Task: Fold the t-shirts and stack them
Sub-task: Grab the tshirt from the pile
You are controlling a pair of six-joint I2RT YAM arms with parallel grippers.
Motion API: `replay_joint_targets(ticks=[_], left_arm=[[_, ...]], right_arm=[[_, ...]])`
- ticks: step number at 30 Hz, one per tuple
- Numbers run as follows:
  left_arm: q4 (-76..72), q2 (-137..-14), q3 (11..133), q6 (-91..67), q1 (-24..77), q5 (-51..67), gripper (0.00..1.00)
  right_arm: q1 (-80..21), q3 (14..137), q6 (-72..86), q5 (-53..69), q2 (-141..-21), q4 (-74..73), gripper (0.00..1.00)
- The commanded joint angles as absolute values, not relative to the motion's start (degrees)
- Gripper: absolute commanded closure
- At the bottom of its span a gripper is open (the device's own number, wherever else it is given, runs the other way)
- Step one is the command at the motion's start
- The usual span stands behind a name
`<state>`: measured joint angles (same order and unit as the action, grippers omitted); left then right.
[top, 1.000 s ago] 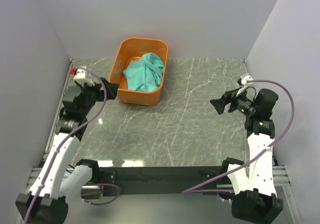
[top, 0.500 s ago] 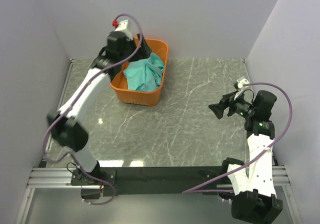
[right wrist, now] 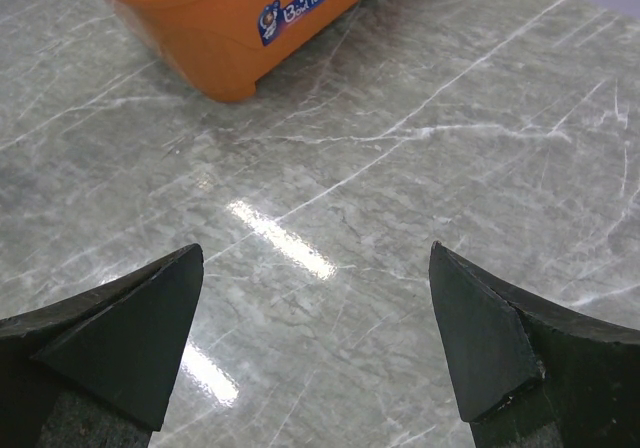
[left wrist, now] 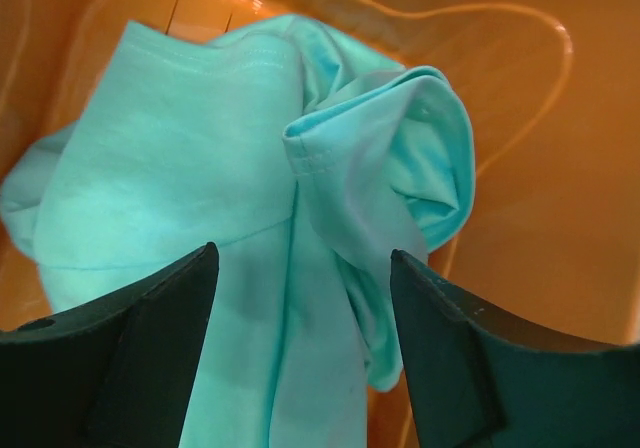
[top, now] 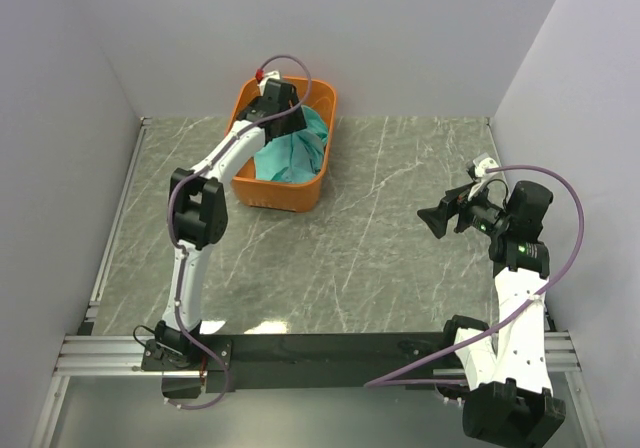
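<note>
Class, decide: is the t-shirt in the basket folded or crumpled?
Crumpled: the t-shirt lies bunched in uneven ridges inside the basket.

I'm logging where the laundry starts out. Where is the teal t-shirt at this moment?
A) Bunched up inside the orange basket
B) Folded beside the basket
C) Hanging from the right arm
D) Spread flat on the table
A: the t-shirt lies crumpled within the walls of the orange basket, with the left gripper over it, jaws apart.

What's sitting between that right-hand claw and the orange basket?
Only bare marble tabletop, from right gripper to basket; the right wrist view shows it.
</note>
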<state>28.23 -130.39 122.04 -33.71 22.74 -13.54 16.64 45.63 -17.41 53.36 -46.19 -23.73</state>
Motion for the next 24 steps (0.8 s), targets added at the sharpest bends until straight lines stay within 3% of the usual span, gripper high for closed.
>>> replay_joint_targets(ticks=[1, 5, 7, 9, 11, 12, 18, 24], left_arm=[[22.0, -131.2, 125.2, -34.6, 22.5, -13.0, 0.27], [17.5, -133.9, 125.9, -33.9, 22.2, -12.3, 0.28], [16.4, -135.2, 126.6, -33.8, 22.0, -11.9, 0.47], [15.0, -135.4, 127.5, -34.2, 21.6, -11.9, 0.56], [13.2, -134.7, 127.9, -33.4, 21.7, -9.3, 0.79], [12.3, -134.0, 127.7, -32.7, 21.6, -8.1, 0.99], [-3.6, -115.2, 116.5, -26.4, 24.2, -5.3, 1.0], [-6.1, -102.8, 124.4, -22.9, 29.6, -0.2, 1.0]], right_arm=[[16.7, 46.0, -17.1, 53.3, -46.0, -23.4, 0.0], [16.7, 46.0, -17.1, 53.7, -46.2, -23.6, 0.0], [16.8, 46.1, -16.9, 53.8, -46.4, -23.7, 0.0], [16.9, 46.1, -16.8, 53.9, -46.4, -23.7, 0.0], [17.0, 46.1, -16.8, 54.1, -46.5, -23.8, 0.0], [17.0, 46.1, -16.8, 54.4, -46.4, -23.9, 0.0], [17.8, 46.0, -16.7, 55.7, -45.9, -24.0, 0.0], [17.8, 45.9, -16.4, 55.6, -46.1, -23.7, 0.01]])
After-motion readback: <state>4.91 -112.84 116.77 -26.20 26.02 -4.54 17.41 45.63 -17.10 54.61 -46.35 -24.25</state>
